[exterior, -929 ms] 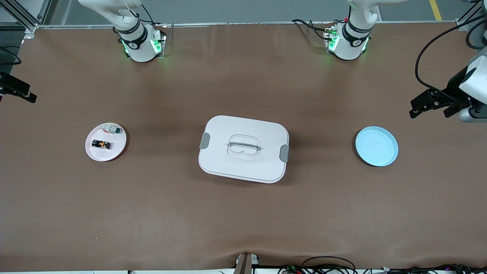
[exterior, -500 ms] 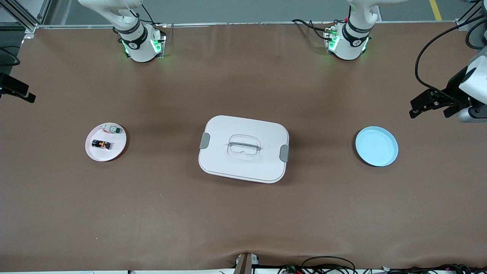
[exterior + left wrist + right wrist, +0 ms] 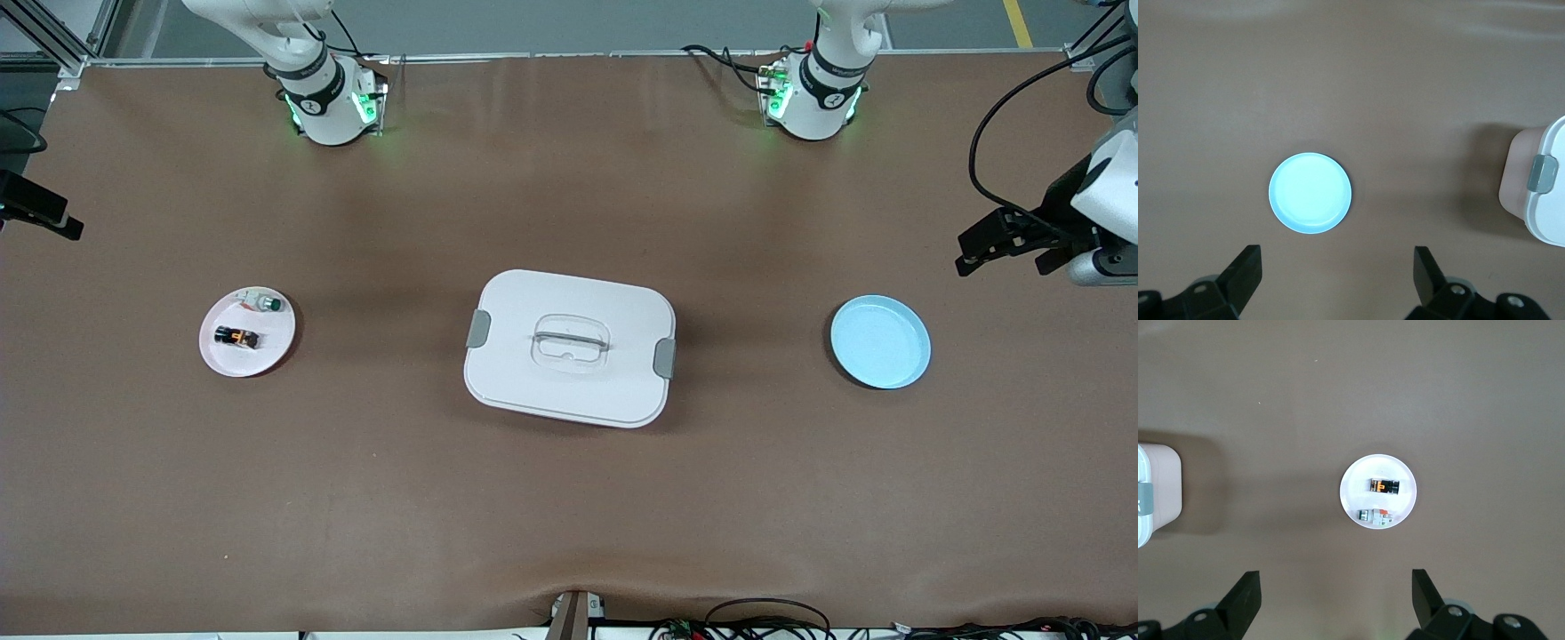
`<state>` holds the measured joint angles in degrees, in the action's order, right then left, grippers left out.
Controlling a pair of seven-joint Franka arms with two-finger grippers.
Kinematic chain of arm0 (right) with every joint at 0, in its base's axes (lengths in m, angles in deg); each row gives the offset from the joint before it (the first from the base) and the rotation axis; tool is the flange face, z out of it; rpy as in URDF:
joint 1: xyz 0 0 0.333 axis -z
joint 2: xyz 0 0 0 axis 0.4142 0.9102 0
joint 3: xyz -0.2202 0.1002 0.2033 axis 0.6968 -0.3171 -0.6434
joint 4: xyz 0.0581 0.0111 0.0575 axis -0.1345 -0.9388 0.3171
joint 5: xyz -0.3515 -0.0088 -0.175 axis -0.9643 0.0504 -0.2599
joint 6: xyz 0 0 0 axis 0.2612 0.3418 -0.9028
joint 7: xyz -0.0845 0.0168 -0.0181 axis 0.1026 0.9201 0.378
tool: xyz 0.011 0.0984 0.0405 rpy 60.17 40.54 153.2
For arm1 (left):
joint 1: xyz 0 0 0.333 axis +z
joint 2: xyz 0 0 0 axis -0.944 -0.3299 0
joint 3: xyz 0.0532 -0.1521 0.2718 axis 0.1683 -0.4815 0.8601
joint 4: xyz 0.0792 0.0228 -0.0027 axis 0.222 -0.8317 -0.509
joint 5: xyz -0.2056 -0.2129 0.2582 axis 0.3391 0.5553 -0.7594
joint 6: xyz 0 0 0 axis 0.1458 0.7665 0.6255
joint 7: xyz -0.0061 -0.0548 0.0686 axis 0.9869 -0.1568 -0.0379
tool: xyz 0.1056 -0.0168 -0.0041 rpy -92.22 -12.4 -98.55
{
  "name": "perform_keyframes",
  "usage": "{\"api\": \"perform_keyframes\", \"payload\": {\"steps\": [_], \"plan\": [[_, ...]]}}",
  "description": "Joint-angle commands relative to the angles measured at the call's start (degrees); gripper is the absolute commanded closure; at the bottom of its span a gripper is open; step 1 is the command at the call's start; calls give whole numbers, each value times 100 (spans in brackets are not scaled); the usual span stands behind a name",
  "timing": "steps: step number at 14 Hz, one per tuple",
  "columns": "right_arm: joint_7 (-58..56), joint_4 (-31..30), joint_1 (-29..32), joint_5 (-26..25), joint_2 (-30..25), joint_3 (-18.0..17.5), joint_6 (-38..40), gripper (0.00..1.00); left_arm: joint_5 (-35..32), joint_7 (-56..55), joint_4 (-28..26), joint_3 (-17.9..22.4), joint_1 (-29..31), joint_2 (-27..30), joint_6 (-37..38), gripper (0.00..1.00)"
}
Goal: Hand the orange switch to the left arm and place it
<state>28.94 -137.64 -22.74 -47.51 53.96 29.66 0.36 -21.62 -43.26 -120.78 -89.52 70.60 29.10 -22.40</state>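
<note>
Task not begun: orange switch (image 3: pixel 236 337) lies on pink plate (image 3: pixel 277 351) beside the box (image 3: pixel 569 391). Right gripper (image 3: pixel 1336 593) and left gripper (image 3: pixel 1337 273) hover spread and empty; right must descend and grasp.

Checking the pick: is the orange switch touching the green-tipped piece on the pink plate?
Apart. The right wrist view shows bare plate between the orange switch and the green-tipped piece.

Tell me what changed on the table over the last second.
Nothing. The right claw, at the table's edge by the right arm's end, stayed still; nothing was taken hold of or let go. The orange switch on the pink plate, the box, the blue plate and the open left claw stayed put.
</note>
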Motion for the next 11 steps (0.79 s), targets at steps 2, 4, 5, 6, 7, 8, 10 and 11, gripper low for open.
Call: {"api": "perform_keyframes", "payload": {"steps": [2,4,5,6,7,8,10,11], "plan": [[91,-79,-76,10,-120,26,28,0,-50,47,119,7,-13,-19,108,0],[91,-79,-76,10,-120,26,20,0,-59,47,172,7,-31,-28,108,0],[91,-79,-76,10,-128,26,20,0,-59,47,216,7,-40,-28,108,0],[91,-79,-76,10,-120,26,20,0,-59,38,216,7,-48,-28,108,0],[91,-79,-76,10,-120,26,28,0,-59,38,216,7,-48,-28,108,0],[91,-79,-76,2,-120,26,20,0,-59,38,225,7,-48,-28,108,0],[91,-79,-68,1,-120,34,20,0,-68,38,225,7,-48,-28,108,0],[91,-79,-68,1,-120,34,11,0,-68,38,225,7,-48,-28,116,0]]}}
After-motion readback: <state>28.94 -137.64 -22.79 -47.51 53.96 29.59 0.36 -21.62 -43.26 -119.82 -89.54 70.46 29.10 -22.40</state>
